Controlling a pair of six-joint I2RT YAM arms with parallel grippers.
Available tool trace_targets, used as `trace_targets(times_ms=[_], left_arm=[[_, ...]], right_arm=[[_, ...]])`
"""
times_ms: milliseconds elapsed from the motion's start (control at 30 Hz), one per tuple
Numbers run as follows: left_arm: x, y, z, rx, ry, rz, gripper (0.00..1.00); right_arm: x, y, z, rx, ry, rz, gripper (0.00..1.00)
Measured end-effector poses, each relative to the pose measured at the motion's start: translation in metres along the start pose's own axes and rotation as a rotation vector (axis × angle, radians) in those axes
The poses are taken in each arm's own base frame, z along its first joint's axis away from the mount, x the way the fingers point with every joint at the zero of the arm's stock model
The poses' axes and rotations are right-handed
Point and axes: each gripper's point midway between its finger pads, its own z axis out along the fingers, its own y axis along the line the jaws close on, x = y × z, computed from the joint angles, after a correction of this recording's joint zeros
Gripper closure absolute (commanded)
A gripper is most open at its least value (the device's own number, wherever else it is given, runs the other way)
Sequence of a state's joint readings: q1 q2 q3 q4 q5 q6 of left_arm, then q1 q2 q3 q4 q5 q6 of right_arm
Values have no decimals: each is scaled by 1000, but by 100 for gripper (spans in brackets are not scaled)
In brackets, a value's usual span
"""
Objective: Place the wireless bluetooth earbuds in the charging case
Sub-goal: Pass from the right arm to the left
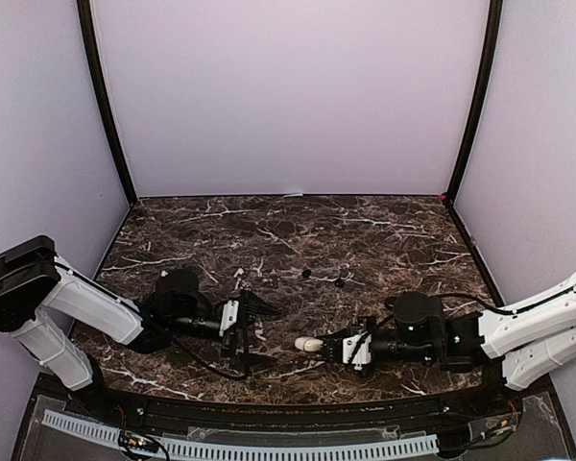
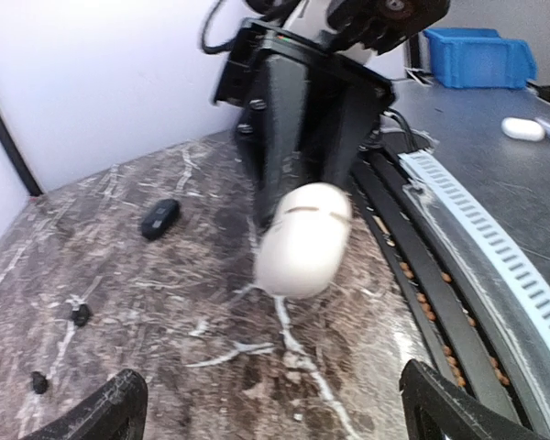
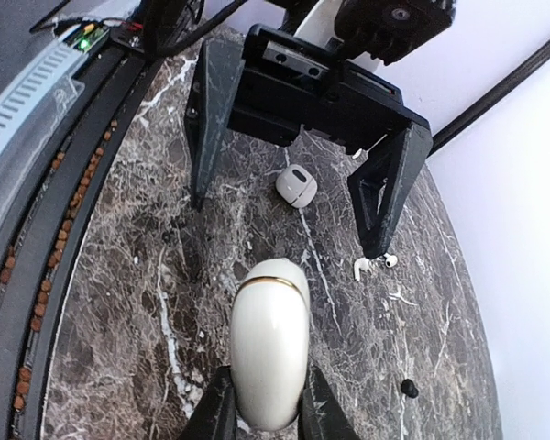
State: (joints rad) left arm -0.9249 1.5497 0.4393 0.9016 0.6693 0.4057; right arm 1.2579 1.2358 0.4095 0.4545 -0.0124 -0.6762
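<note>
My right gripper (image 3: 261, 403) is shut on a white pebble-like charging case (image 3: 269, 353) with a gold seam, closed and held low over the marble table; it also shows in the top view (image 1: 308, 343). My left gripper (image 2: 275, 412) is open and empty, facing the case (image 2: 304, 238) from a short way off. A smaller white case (image 3: 296, 185) lies between the left gripper's fingers (image 3: 385, 188). Two white stemmed earbuds (image 3: 362, 268) lie beside the left finger. Two black earbuds (image 1: 306, 273) lie further back, also in the left wrist view (image 2: 81, 314).
A small black case (image 2: 159, 218) lies on the marble table (image 1: 384, 230) beyond the right arm. A cable track (image 1: 269, 448) runs along the near edge. A blue bin (image 2: 481, 57) and another white case (image 2: 522, 128) sit off the table.
</note>
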Motion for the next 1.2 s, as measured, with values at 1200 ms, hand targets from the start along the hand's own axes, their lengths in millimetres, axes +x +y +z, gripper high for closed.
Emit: trace_targets(times_ms=[1200], left_arm=[[-17, 11, -14, -82, -128, 31, 28]], right_arm=[[-12, -5, 11, -44, 6, 368, 85]])
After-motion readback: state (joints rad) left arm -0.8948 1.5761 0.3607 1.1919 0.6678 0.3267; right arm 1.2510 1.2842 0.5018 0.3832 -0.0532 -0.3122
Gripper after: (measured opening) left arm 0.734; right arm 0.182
